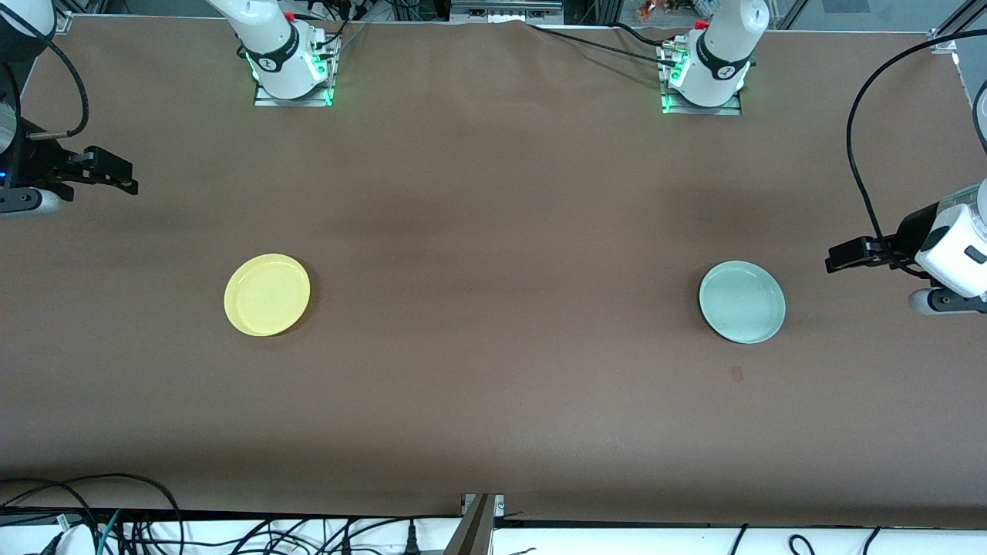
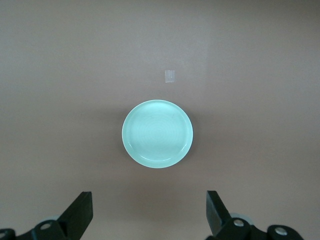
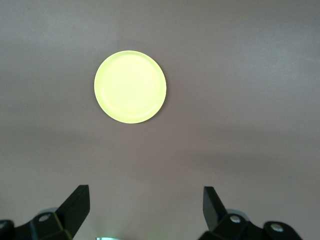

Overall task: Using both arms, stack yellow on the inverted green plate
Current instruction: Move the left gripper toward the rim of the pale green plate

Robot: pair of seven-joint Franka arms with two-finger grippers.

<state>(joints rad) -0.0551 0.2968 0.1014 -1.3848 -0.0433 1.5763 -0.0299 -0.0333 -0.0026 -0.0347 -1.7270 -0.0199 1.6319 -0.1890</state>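
Observation:
The yellow plate (image 1: 267, 294) (image 3: 130, 93) lies rim up on the brown table toward the right arm's end. The pale green plate (image 1: 742, 301) (image 2: 157, 134) lies flat toward the left arm's end and looks rim up too. My right gripper (image 1: 123, 176) (image 3: 145, 192) hangs open over the table's edge at its own end, apart from the yellow plate, holding nothing. My left gripper (image 1: 837, 258) (image 2: 148, 197) hangs open beside the green plate at the other end, also holding nothing. Neither gripper touches a plate.
A small pale mark (image 1: 736, 374) (image 2: 170, 75) sits on the table, nearer to the front camera than the green plate. The arm bases (image 1: 293, 69) (image 1: 705, 77) stand along the back edge. Cables (image 1: 116, 524) trail below the front edge.

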